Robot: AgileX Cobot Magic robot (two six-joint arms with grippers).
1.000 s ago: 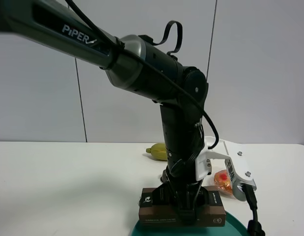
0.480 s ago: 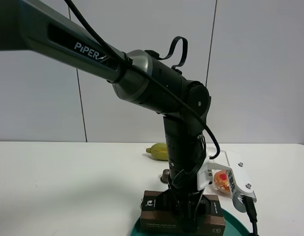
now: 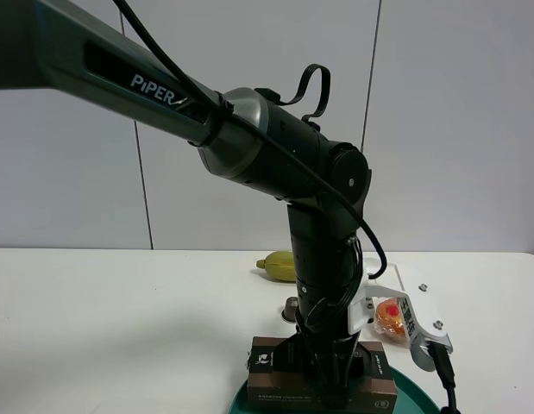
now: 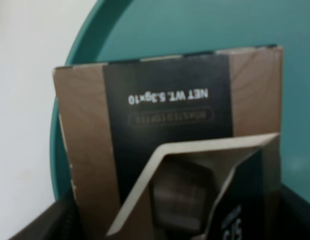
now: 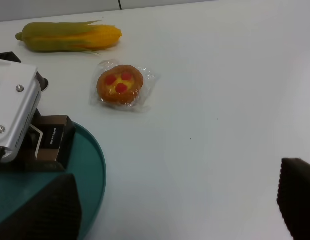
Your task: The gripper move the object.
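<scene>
The long brown cardboard box with a black label lies across the near edge of a teal tray. My left gripper reaches straight down onto it and is shut on its middle. In the left wrist view the box fills the frame between the dark jaws, with the tray under it. The right wrist view shows one end of the box on the tray. My right gripper is open and empty above the white table.
A corn cob lies behind the tray. A wrapped round pastry lies to its right. A small brown capsule sits behind the box. The left wrist's white bracket and cable hang beside the pastry.
The left arm has sunk a little and shifted slightly right, with the box still in its jaws; the box now sits lower on the tray.
</scene>
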